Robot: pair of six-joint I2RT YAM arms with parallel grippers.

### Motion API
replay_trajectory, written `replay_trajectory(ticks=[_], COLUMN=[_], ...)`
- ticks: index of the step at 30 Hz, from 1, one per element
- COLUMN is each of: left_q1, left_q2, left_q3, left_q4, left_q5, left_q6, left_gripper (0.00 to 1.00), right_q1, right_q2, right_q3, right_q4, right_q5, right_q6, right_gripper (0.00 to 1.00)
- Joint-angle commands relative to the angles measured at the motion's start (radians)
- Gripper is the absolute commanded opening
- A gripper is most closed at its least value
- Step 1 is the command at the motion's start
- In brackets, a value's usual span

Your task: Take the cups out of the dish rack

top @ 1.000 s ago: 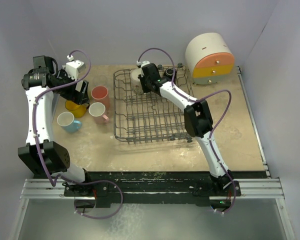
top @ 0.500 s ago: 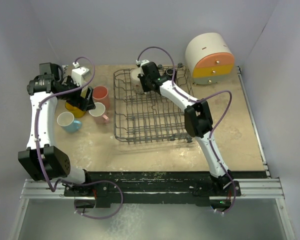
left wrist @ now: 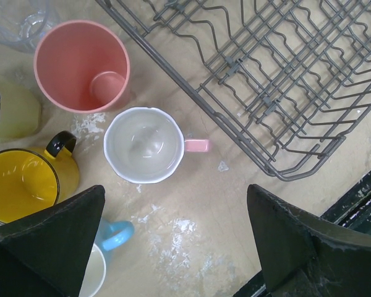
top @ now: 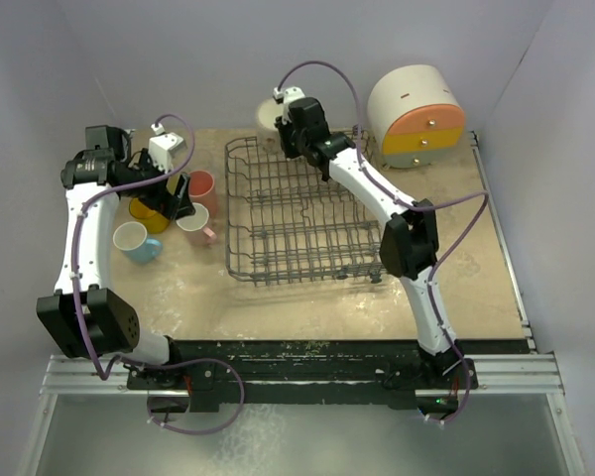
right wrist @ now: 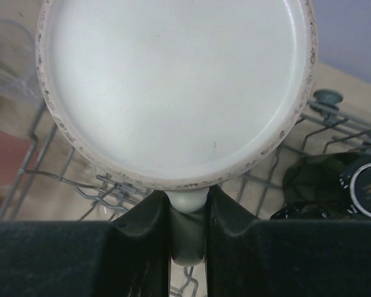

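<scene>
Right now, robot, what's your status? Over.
Right gripper shut on cream cup, held above rack. Left gripper open over unloaded cups. Black cup still in rack.

No legible text or labels anywhere

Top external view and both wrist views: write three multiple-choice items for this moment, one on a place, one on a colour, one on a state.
1. Where do the unloaded cups stand?
A. On the table, on the left arm's side of the dish rack.
B. Inside the rack.
C. On the right arm's side of the rack.

2. What colour is the handle of the white-lined cup in the middle of the left wrist view?
A. Black.
B. Pink.
C. Green.

3. What is the right gripper doing?
A. Open over the table.
B. Shut on nothing.
C. Shut on the cream cup by its handle.

Key:
1 A: the top view shows them grouped there.
2 B: the left wrist view shows the pink handle.
3 C: the right wrist view shows the handle pinched.
</scene>
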Motion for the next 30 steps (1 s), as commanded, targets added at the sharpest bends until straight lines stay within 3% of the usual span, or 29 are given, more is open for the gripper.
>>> replay_trajectory(ticks=[1,6,13,21,25,30], left_q1=[-0.011,-0.021,-0.035,-0.047,-0.063,-0.08], left_q2=[-0.029,-0.055,-0.115,-0.244,-0.329,-0.41], left_q3=[-0.002,-0.018,-0.056,-0.202,-0.26,-0.273], left_q4=[0.046,0.109,0.186,0.315,0.41,0.434], left_q5=[0.054,0.1,0.13,0.178,0.223,0.3], left_q6=[0.004,0.056,0.193,0.338,0.377,0.401], left_gripper=[0.99,0.99,0.99,0.99,0.99,0.98], right_q1=[0.003,0.006,0.007,0.006,0.003,0.004], right_q2=[-0.152,-0.266,-0.515,-0.732,-0.791,-0.827], right_q3=[0.026,-0.054,-0.309,-0.571,-0.722,-0.935], right_q4=[0.199,0.16,0.156,0.24,0.418,0.786], right_q5=[0.009,-0.068,-0.211,-0.503,-0.676,-0.815], right_q6=[-0.007,0.083,0.258,0.474,0.701,1.038], right_gripper=[0.0,0.0,0.0,0.0,0.0,0.0])
